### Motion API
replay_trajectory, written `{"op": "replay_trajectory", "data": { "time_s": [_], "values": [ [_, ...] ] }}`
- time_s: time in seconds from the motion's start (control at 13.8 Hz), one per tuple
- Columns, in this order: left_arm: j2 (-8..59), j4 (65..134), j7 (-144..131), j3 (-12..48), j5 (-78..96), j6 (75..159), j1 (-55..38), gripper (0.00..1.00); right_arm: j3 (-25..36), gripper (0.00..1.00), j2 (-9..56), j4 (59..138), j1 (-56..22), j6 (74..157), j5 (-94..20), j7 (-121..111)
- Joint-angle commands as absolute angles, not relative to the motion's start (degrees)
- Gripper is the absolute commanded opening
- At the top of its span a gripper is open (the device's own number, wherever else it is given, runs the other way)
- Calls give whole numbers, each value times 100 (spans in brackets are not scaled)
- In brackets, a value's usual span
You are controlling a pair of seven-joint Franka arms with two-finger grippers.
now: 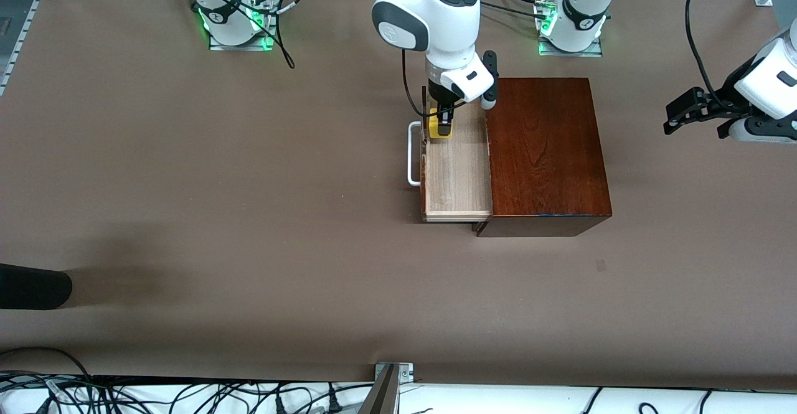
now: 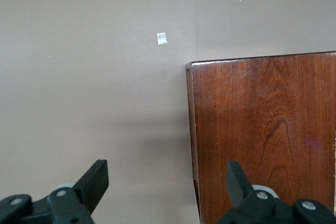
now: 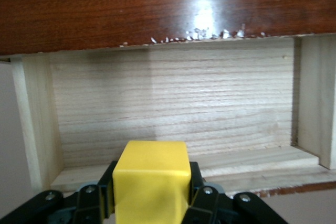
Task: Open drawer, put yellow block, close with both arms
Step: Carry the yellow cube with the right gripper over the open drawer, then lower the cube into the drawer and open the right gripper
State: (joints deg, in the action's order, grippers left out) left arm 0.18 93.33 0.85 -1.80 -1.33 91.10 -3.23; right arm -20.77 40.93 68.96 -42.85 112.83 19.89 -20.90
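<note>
- My right tool [image 1: 443,126], the black two-finger one on my white jointed right arm [image 1: 436,22], is clamped on the small bright yellow cube [image 1: 438,129], one finger on each side of it.
- From my right wrist I see that yellow cube [image 3: 152,182] squeezed between my black fingers [image 3: 202,192], with the pale wood floor of the drawer [image 3: 173,108] spread out under it.
- The shallow sliding drawer of pale unfinished wood [image 1: 457,174] stands pulled out of the glossy mahogany-coloured wooden box [image 1: 545,152], toward the right arm's end of the brown tabletop [image 1: 249,183].
- Its white bar handle [image 1: 412,154] sticks out from the dark reddish-brown front, which I see only edge-on.
- I have the cube over the end of the open drawer that lies farthest from the front camera, close to the drawer's front board.
- Whether the cube already touches the drawer floor I cannot say for sure; the arm covers too much from above.
- My left tool [image 1: 697,115] hangs over bare tabletop past the box, toward the left arm's end, waiting, with its black fingers spread wide and nothing between them.
- From my left wrist those fingers [image 2: 94,182] stand well apart, with a corner of the mahogany box [image 2: 262,129] and a small pale scrap [image 2: 162,38] on the tabletop in sight.
</note>
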Motion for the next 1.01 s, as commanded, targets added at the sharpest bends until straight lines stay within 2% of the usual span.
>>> {"op": "replay_trajectory", "data": {
  "time_s": [0.0,0.36,0.94],
  "values": [
    [-44,9343,88,-176,-167,9114,-334,100,-2039,0,4332,6627,-4377,11267,2153,-2206],
    [-44,9325,88,-176,-167,9105,-334,100,-2039,0,4719,6346,-4447,11276,2338,-2259],
    [-44,9325,88,-176,-167,9105,-334,100,-1986,0,4808,6337,-4509,11285,2391,-2259]
  ]
}}
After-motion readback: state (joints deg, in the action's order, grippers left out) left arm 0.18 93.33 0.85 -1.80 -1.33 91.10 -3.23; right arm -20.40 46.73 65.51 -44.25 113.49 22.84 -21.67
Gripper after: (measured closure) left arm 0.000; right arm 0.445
